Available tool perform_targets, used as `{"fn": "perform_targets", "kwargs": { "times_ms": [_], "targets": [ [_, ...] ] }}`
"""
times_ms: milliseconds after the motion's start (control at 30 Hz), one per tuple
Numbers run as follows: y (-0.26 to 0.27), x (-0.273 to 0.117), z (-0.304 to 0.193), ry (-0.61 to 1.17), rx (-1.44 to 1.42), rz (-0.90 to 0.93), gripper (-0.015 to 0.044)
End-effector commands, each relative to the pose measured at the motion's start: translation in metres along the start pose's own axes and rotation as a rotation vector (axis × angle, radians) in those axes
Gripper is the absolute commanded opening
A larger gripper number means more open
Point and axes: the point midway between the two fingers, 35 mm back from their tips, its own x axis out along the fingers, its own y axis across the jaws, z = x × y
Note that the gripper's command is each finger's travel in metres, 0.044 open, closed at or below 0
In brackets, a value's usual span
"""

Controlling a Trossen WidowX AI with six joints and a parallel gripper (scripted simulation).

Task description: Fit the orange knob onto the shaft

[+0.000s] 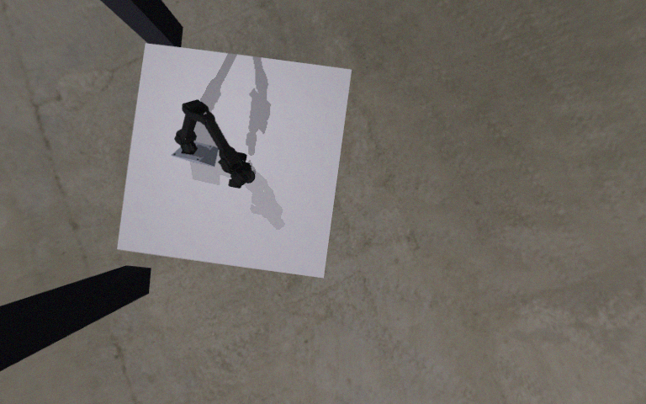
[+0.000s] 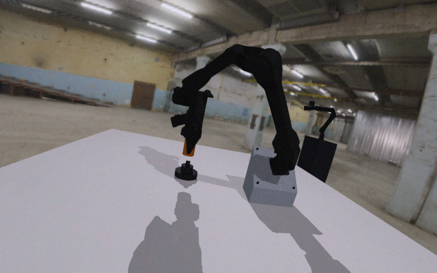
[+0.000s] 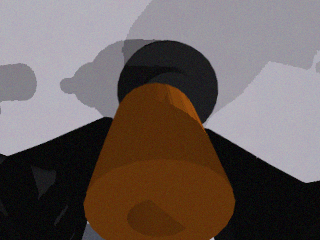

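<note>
Closest in the wrist view is the near end of the orange knob (image 2: 185,148) (image 3: 159,150), with a darker rounded patch on it that has one straight edge; whether this is a recess or a shadow, I cannot tell. The gripper (image 1: 240,172) (image 2: 190,149) (image 3: 155,132) is clenched on the knob, a black finger on either side. Past the knob's far end lies the round black pedestal (image 1: 251,177) (image 2: 180,174) (image 3: 200,62), partly hidden by the knob.

In the exterior view, broad shadows fall across the near part of the white tabletop (image 1: 295,119) (image 2: 80,199) (image 3: 30,45). Behind them, a grey block (image 1: 207,154) (image 2: 272,194) bears the foot of the black arm (image 1: 216,130) (image 2: 279,109). The pedestal stands on the tabletop to one side of the block, its stepped middle carrying the dark shaft (image 2: 188,162). The knob hangs above the shaft, roughly upright and apart from it, so the shaft is outside the knob's hole. From the top, the arm and gripper cover much of the pedestal.

Beyond the tabletop stand a black panel (image 2: 317,157), a pale column (image 2: 415,128) and, farther off, a brown door (image 2: 142,94) in a yellow and blue wall (image 2: 96,51).
</note>
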Motion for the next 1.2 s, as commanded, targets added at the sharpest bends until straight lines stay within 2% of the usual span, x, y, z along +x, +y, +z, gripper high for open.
{"fn": "perform_targets", "kwargs": {
  "times_ms": [0,367,1167],
  "targets": [
    [-0.012,0.001,-0.004,-0.002,-0.001,-0.001,0.0000],
    [-0.012,0.027,-0.004,-0.002,-0.001,0.000,0.0000],
    [-0.012,0.027,-0.002,-0.002,-0.010,0.000,0.0000]
  ]
}}
